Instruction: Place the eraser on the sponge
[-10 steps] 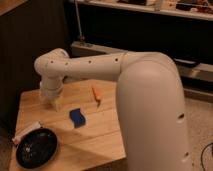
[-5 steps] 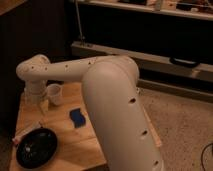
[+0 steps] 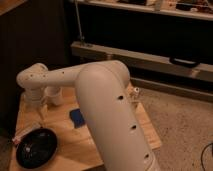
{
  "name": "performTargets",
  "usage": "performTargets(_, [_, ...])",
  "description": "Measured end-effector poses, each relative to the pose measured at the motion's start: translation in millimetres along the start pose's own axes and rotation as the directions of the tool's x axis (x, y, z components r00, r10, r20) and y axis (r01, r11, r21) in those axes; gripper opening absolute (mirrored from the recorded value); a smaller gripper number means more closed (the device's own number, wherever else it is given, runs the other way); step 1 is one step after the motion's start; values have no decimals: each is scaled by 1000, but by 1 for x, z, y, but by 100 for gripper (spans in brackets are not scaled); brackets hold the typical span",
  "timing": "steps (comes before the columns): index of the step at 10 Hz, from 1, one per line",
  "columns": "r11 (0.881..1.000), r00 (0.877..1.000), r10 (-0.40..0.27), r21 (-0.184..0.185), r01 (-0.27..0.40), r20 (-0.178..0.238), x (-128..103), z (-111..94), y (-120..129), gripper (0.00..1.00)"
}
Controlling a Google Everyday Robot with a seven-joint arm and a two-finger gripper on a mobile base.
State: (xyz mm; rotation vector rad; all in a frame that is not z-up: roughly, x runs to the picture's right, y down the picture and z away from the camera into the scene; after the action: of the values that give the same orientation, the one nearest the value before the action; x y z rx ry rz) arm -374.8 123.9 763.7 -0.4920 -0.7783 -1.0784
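Observation:
The dark-blue sponge (image 3: 76,118) lies on the wooden table (image 3: 60,135), partly covered by my large white arm. A small whitish piece with a reddish end, apparently the eraser (image 3: 22,135), lies at the table's left edge, against the upper-left rim of the black plate (image 3: 36,148). My gripper (image 3: 43,109) hangs below the wrist at the left of the table, left of the sponge and above and to the right of the eraser. Nothing shows in it.
A white cup-like object (image 3: 54,95) stands just right of the wrist at the back of the table. A small white bottle (image 3: 135,93) peeks out past the arm at the table's right edge. Dark shelving stands behind the table, and speckled floor lies to the right.
My arm has swung further left and nearer the camera, and now covers much of the table. The wrist has dropped toward the left front. The orange piece is now hidden behind the arm.

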Motion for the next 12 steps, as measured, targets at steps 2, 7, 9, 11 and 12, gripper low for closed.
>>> performTargets(2, [1000,999,-9,20,8,47,6,12,8,61])
performTargets(7, [999,984,-52,13,50,168,2,48,12,61])
performTargets(9, [999,980,-51,0,52,192,-2,57,15,61])
performTargets(11, [999,977,-40,-19,45,210,-4,66,18,61])
performTargets(12, [999,975,-20,-37,29,221,-4,70,21,61])
